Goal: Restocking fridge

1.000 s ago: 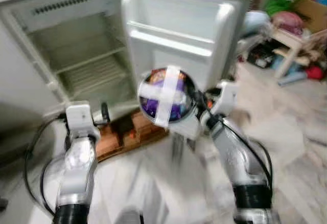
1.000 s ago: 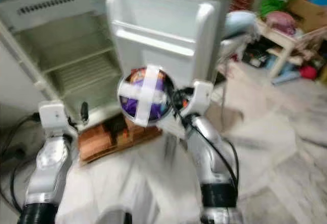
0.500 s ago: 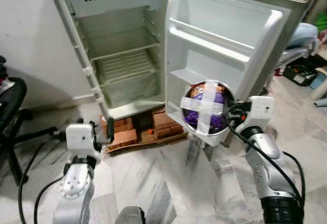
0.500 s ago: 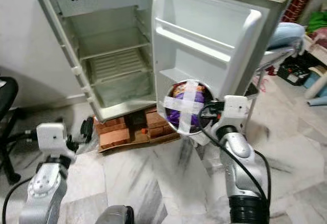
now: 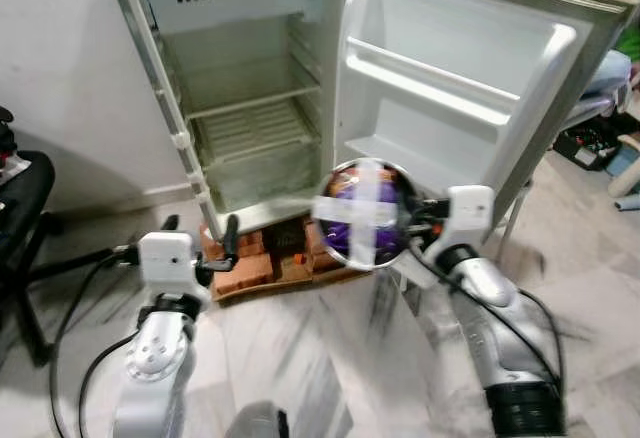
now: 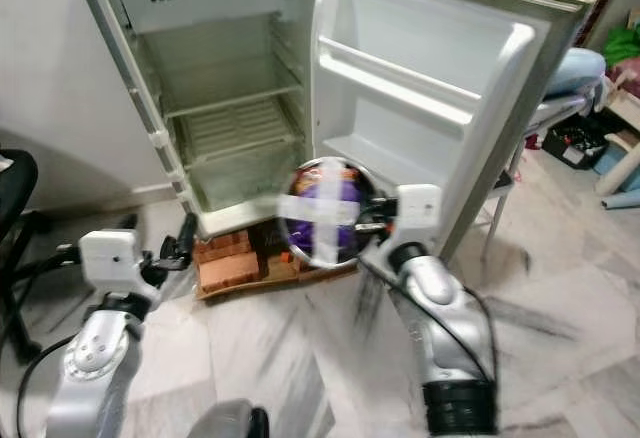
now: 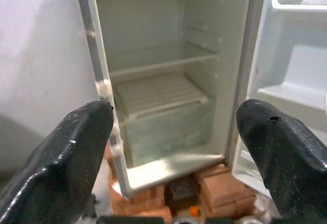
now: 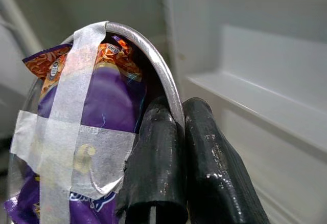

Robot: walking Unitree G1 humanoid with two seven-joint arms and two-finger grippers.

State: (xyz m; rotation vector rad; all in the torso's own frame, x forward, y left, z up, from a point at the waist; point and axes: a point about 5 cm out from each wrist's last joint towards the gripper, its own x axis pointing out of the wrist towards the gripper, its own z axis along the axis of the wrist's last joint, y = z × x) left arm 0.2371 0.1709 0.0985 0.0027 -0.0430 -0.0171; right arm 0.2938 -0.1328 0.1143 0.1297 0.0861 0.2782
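Note:
A small white fridge stands with its door swung wide; its wire shelves hold nothing. My right gripper is shut on the rim of a metal bowl that holds a purple and orange snack packet under a cross of white tape. The bowl hangs in front of the door's lower shelf, right of the fridge opening. In the right wrist view the fingers pinch the bowl by its rim. My left gripper is open and low, left of the fridge's base, its fingers wide apart.
The fridge rests on red bricks on a marble floor. A black chair is at the far left with cables beside it. A stool with a blue cushion and clutter stand at the right behind the door.
The bowl has moved left, toward the fridge opening, with my right arm. The camera has shifted a little and the left gripper sits slightly higher.

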